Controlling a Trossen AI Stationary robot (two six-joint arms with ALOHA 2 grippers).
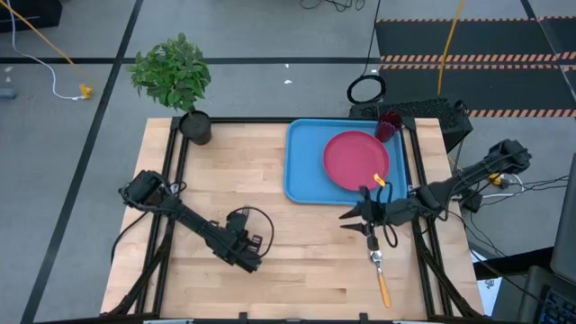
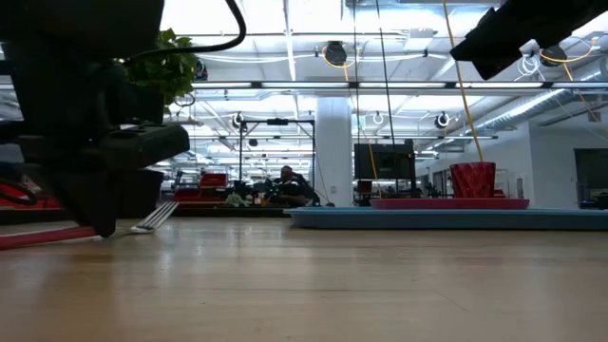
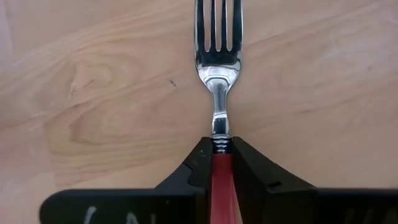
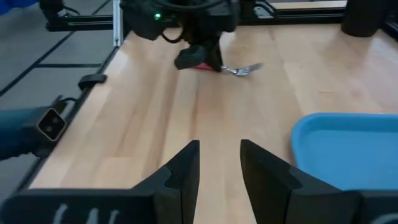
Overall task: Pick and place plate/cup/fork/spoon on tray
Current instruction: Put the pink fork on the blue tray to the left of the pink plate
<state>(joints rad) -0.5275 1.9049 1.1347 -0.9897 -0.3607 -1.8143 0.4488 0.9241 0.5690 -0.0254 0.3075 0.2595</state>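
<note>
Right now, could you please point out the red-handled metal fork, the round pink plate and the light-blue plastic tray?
red-handled metal fork (image 3: pixel 218 93), left wrist view, neck.
round pink plate (image 1: pixel 353 158), high view, centre.
light-blue plastic tray (image 1: pixel 304 162), high view, bare floor.

pink-red plate (image 1: pixel 355 160), light-blue tray (image 1: pixel 301 166), maroon cup (image 1: pixel 389 125)
</note>
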